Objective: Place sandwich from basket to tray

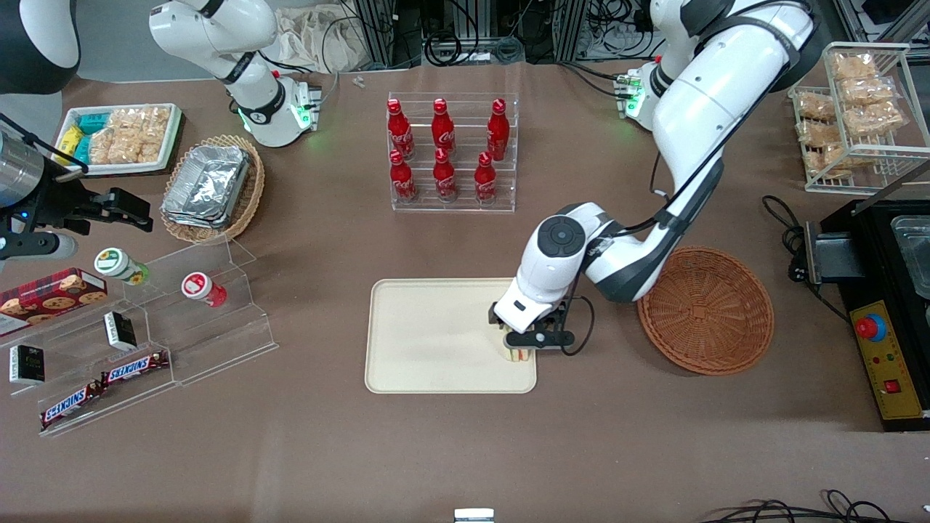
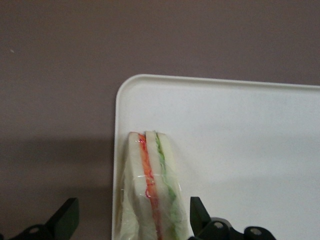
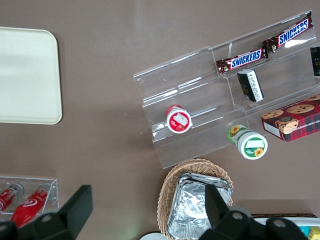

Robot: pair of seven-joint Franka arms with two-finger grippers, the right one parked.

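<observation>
The sandwich (image 2: 150, 190), a wrapped white wedge with orange-red and green layers, stands on edge on the cream tray (image 2: 240, 150), close to the tray corner nearest the basket. My left gripper (image 2: 134, 206) straddles it, open, with a gap between each finger and the bread. In the front view the gripper (image 1: 520, 346) hangs low over the tray (image 1: 429, 341), and only the sandwich's (image 1: 518, 356) tip shows under it. The reddish-brown round basket (image 1: 705, 309) sits beside the tray toward the working arm's end, with nothing in it.
A clear rack of red bottles (image 1: 452, 152) stands farther from the front camera than the tray. A tiered acrylic stand with snacks (image 1: 182, 312) and a pale wicker basket of foil containers (image 1: 214, 185) lie toward the parked arm's end. A black machine (image 1: 886, 312) flanks the round basket.
</observation>
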